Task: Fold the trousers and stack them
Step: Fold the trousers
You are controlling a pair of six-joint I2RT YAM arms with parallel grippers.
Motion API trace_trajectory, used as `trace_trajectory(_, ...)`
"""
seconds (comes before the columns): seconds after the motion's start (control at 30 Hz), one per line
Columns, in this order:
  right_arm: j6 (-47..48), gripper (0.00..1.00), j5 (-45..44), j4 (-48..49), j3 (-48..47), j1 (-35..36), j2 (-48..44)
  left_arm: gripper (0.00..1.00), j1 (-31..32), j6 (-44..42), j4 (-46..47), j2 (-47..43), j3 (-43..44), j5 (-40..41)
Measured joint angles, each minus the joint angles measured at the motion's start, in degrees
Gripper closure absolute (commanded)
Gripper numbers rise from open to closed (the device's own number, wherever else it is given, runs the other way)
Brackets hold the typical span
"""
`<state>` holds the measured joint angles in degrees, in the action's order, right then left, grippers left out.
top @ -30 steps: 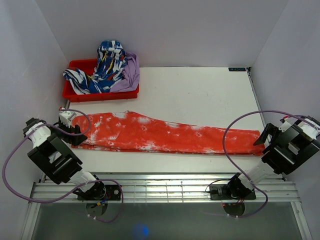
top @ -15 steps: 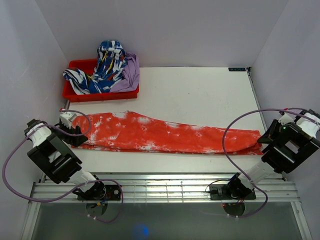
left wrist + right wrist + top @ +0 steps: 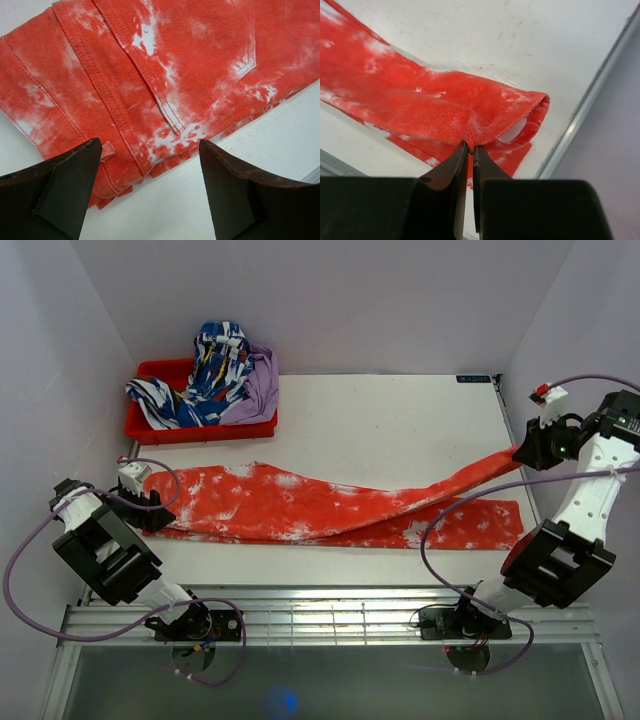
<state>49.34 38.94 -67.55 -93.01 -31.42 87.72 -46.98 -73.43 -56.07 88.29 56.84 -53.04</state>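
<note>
The orange-red trousers (image 3: 300, 508) with white blotches lie lengthwise across the table, waistband at the left. My right gripper (image 3: 522, 452) is shut on the hem of the upper leg (image 3: 485, 131) and holds it lifted at the far right; the other leg (image 3: 470, 525) stays flat below. My left gripper (image 3: 140, 502) stands open at the waistband end (image 3: 75, 115), its fingertips (image 3: 75, 165) straddling the near corner of the cloth without pinching it.
A red bin (image 3: 160, 425) at the back left holds a blue-and-white patterned garment (image 3: 205, 380) and a purple one (image 3: 262, 385). White walls close in on both sides. A metal rail (image 3: 330, 620) runs along the near table edge.
My right gripper shut on the leg hem, then rose and moved back toward the far right, pulling the upper leg off the table. The left arm barely moved.
</note>
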Motion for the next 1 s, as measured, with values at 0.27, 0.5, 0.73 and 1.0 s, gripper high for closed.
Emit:
trace_trajectory(0.27, 20.31, 0.07, -8.74, 1.46, 27.12, -10.45, -10.75, 0.11, -0.02, 1.68, 0.68, 0.57, 0.0, 0.83)
trace_trajectory(0.5, 24.04, 0.06, -14.45, 1.49, 27.56, -18.4, -2.16, 0.11, -0.15, 1.86, 0.61, 0.57, 0.02, 2.45)
trace_trajectory(0.73, 17.4, 0.26, -12.76, 1.01, 21.92, -18.43, 4.09, 0.11, -0.22, 2.36, 0.13, 0.59, 0.76, 2.71)
trace_trajectory(1.0, 10.97, 0.25, -12.59, 6.64, 29.33, -15.3, 5.49, 0.11, -1.46, 8.79, -2.25, 7.82, 8.63, 2.89)
